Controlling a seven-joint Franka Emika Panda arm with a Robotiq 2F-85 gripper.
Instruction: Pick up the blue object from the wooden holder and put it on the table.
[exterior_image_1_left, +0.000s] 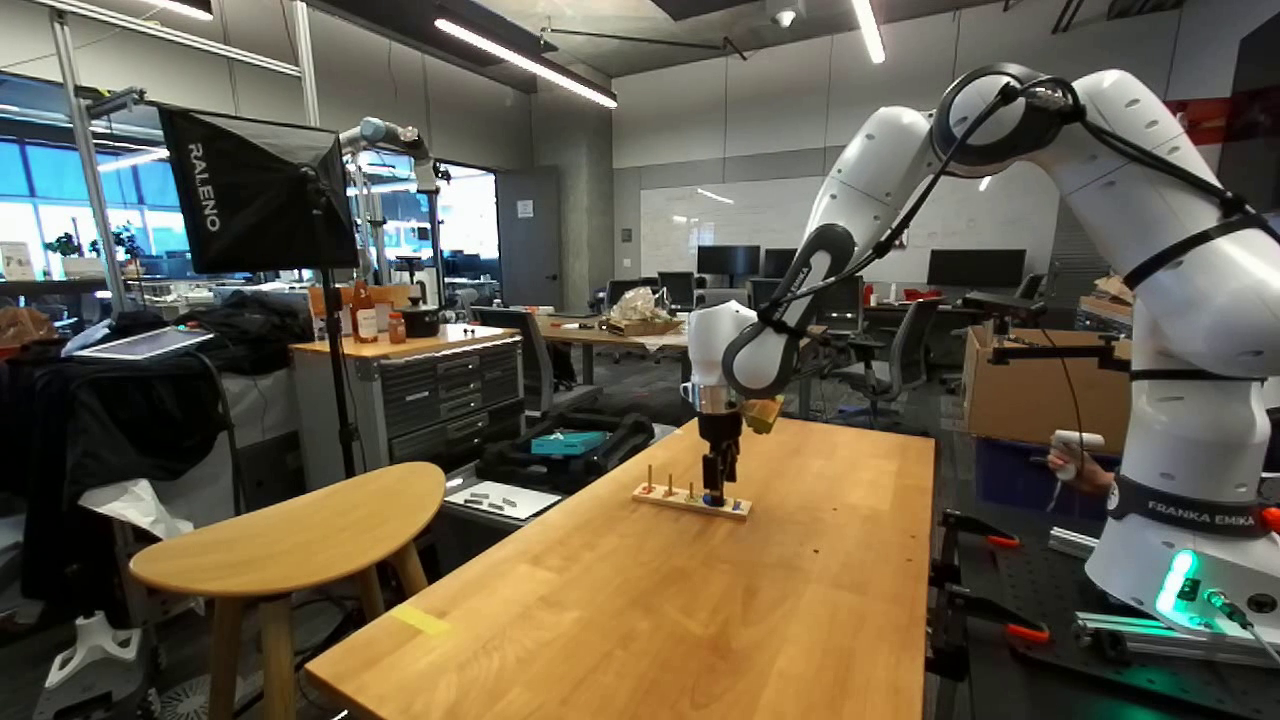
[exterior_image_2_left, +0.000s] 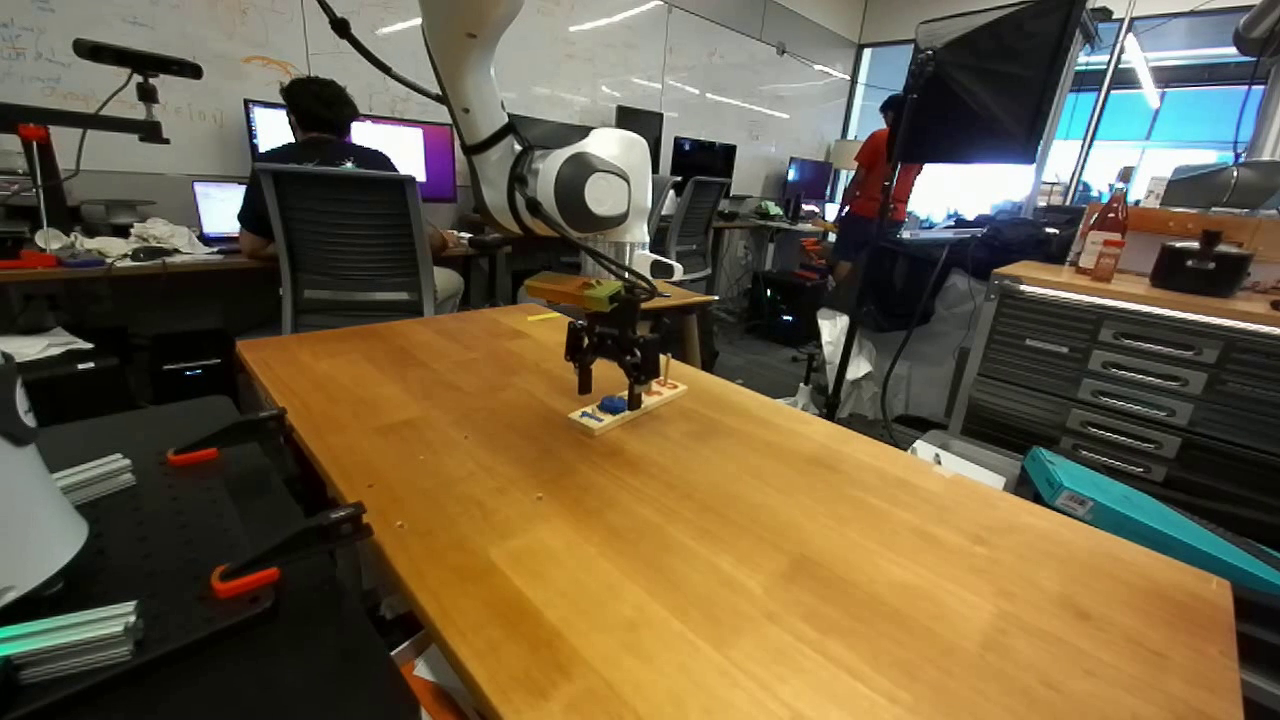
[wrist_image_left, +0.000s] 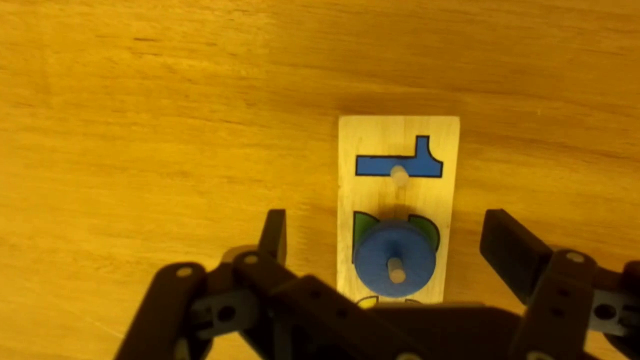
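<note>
In the wrist view, the blue disc (wrist_image_left: 380, 260) is sitting on the wooden holder (wrist_image_left: 367, 195), and a peg (wrist_image_left: 397, 273) is standing up through its middle. A green print (wrist_image_left: 425, 231) is showing from under the disc at two sides. The jaws are standing wide apart, one at each long side of the holder, and a gap is separating each of them from the disc. Near the end of the holder, a printed blue figure 1 (wrist_image_left: 375, 166) is showing, with a bare peg (wrist_image_left: 399, 176) rising from it. In both exterior views, the holder is lying flat on the desk (exterior_image_1_left: 700, 600), and the robot arm (exterior_image_1_left: 870, 160) is holding the jaws low, pointing downward; if they are touching the desk, I am not able to tell. In an exterior view, a person (exterior_image_2_left: 315, 145) is sitting on a chair (exterior_image_2_left: 350, 250), facing monitors (exterior_image_2_left: 395, 145).
</note>
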